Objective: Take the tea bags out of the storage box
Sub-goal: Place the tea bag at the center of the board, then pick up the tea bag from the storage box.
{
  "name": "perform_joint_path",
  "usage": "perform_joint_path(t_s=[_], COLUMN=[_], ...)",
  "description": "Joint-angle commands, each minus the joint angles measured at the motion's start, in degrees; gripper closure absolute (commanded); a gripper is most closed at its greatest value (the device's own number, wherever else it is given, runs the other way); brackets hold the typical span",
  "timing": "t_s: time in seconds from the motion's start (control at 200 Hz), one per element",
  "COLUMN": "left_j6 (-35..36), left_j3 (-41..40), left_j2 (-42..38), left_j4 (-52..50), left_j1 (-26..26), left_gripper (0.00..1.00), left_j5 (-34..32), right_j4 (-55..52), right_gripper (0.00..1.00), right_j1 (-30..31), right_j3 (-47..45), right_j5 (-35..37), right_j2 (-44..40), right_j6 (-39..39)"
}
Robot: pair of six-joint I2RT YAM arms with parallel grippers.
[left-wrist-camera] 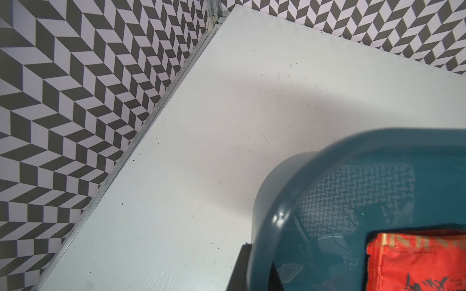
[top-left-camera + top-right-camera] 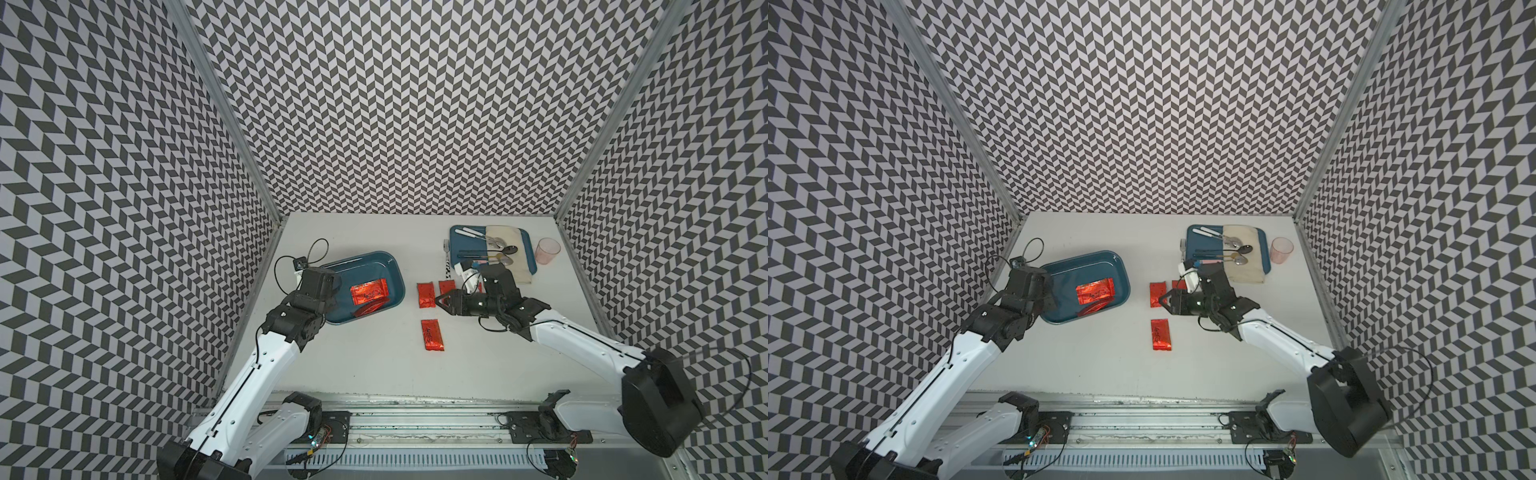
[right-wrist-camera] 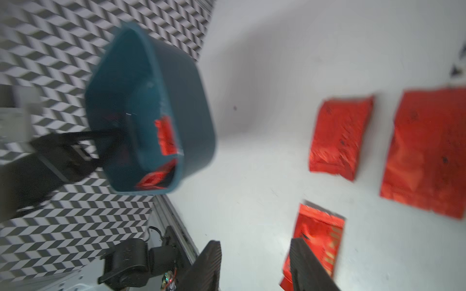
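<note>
White table, chevron walls all round.

The storage box sits on the left part of the table. The left gripper is clenched on the box's wall at the corner nearest its arm. In the right wrist view the box looks tipped up on that side, but blur makes this hard to confirm.

The right gripper has its jaws apart with nothing between them. It hangs well above the table, right of the box.

Tea bags:
- Three are out on the table: one just left of the right gripper's tips, one half hidden behind that gripper, and one nearer the robot.
- The rest are in the box: a flat bag or stack and another leaning by the near wall. The exact count in the box can't be read.

Risks from here:
- The right gripper is well above the bags on the table. A low swing back toward the box could sweep or scatter them.
- The foil looks slick and crinkly. A shallow pinch could slip off, or take two bags at once if they are stacked.
- The leaning bag sits against the wall, so a finger may hit the rim or wall before closing on it.
- The left gripper holds only a thin rim. A push from the right arm could twist the box out of that hold or shift it.
- Both arms meet at the box, so the wrists could clash.
- The tray of cutlery and the pink cup sit behind the right arm. A wide move of that arm could nudge them.
</note>
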Motion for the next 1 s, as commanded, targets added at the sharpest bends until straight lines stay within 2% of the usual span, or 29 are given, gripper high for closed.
perform_joint_path(t_s=[0.0, 0.125, 0.23, 0.275, 0.35, 0.456, 0.541, 0.636, 0.726, 0.996], left_j6=[0.64, 1.01, 1.03, 1.55, 2.17, 1.91, 2.07, 2.05, 2.08, 1.99], left_j3=[-0.42, -0.59, -0.84, -1.03, -1.26, -1.21, -1.34, -1.32, -1.39, -1.35], left_j2=[-0.68, -0.66, -0.80, -0.86, -0.79, -0.79, -1.29, -1.46, -1.31, -1.43], left_j4=[2.85, 3.16, 3.55, 4.05, 4.72, 4.48, 4.72, 4.75, 4.76, 4.70], left_j1=[0.20, 0.21, 0.20, 0.20, 0.20, 0.20, 0.20, 0.20, 0.20, 0.20], left_gripper=[1.00, 1.00, 1.00, 1.00, 1.00, 1.00, 1.00, 1.00, 1.00, 1.00], left_j5=[1.37, 1.97, 2.29, 3.05, 4.35, 4.07, 4.15, 4.24, 4.25, 4.25], right_j4=[-3.14, -4.02, -9.32, -11.11, -14.02, -18.59, -16.60, -11.98, -9.74, -11.88], right_gripper=[0.51, 0.53, 0.53, 0.53, 0.57, 0.59, 0.58, 0.55, 0.52, 0.51], right_j1=[4.72, 9.40, 13.41, 13.75, 13.76, 13.94, 14.96, 16.66, 16.95, 17.04], right_j3=[7.12, 16.38, 26.62, 30.43, 36.56, 43.90, 43.08, 38.47, 35.86, 35.33], right_j5=[1.46, 0.75, 4.39, 5.33, 9.21, 8.11, 5.25, 5.24, 4.78, 4.19], right_j2=[-0.42, 5.48, 12.42, 15.83, 21.75, 28.47, 29.44, 28.05, 26.95, 28.05], right_j6=[-5.87, -9.34, -19.99, -25.77, -31.16, -37.71, -44.61, -54.40, -60.43, -68.88])
